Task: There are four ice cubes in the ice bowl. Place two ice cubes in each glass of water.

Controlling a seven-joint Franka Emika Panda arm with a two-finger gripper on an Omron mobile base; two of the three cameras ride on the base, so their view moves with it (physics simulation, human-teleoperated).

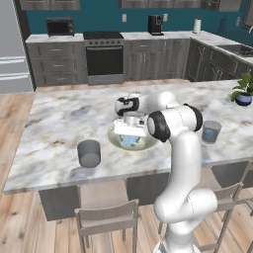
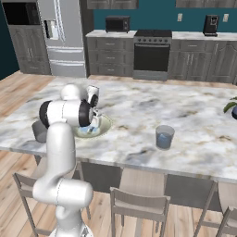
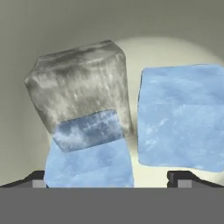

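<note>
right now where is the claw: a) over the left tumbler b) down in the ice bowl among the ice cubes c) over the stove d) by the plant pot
b: the claw is lowered into the ice bowl, and the hand view shows its tips right at the ice cubes on the bowl floor.

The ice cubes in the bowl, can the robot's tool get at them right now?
Probably yes. The tool is down inside the ice bowl, its two tips apart, with the ice cubes right in front and nothing between. One cube sits between the tips, so it looks easiest to take.
</note>
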